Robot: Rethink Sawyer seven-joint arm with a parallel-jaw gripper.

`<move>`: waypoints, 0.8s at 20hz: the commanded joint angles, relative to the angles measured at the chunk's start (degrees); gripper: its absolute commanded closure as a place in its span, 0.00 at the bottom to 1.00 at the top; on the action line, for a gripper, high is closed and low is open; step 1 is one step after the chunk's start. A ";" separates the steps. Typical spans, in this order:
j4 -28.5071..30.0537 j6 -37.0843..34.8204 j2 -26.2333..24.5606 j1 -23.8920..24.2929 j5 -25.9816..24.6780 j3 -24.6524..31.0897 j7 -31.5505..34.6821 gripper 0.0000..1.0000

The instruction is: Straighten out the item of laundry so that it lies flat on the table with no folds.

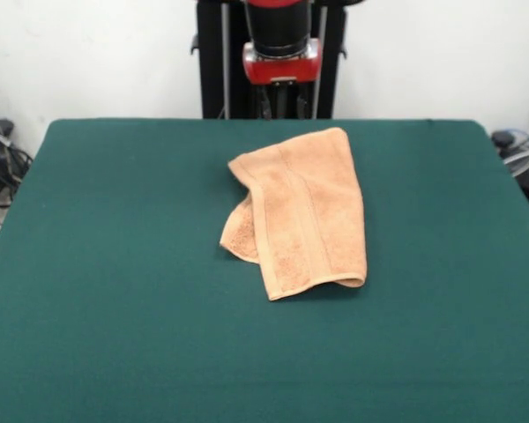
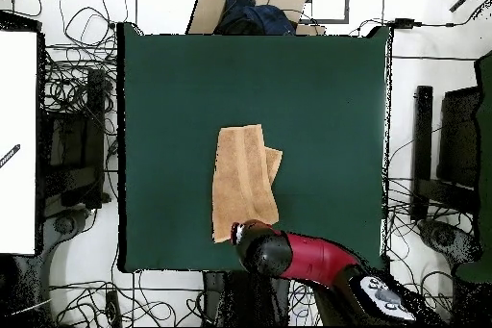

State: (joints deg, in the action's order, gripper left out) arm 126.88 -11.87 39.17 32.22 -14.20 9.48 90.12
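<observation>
**Hanging arm above a folded towel**

Seen from the front, the red and black arm [image 1: 280,40] is held upright at the table's 12 o'clock edge, its wrist pointing straight down and cut off by the picture's top. The gripper [image 1: 280,99] is glimpsed only as dark rods below the red collar; whether it is open or closed cannot be told, and nothing is seen to be held in it.

From overhead, the arm [image 2: 306,255] is laid out slantwise from the base at about 5 o'clock toward the table's middle, its rounded black end poised over the towel's 6 o'clock corner (contact with the cloth cannot be judged).

The peach-orange towel [image 1: 304,211] is found slightly toward 12 o'clock of the centre of the green table [image 1: 115,308]. It is folded over on itself lengthwise into a long strip, with a border band running down its length. A second layer is seen poking out from under the strip at 9 o'clock in the front view, and a rounded fold is shown along the strip's 6 o'clock end.
</observation>
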 commanded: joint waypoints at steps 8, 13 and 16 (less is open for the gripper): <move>-10.09 -2.83 -6.17 -0.36 -0.96 6.49 1.96 0.00; -13.44 -2.81 -9.93 0.37 -1.67 7.37 0.44 0.00; -15.18 -3.54 -11.54 0.73 -1.77 7.67 -0.17 0.00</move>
State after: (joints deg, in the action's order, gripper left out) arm 120.62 -11.86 33.11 32.35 -14.20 10.60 90.12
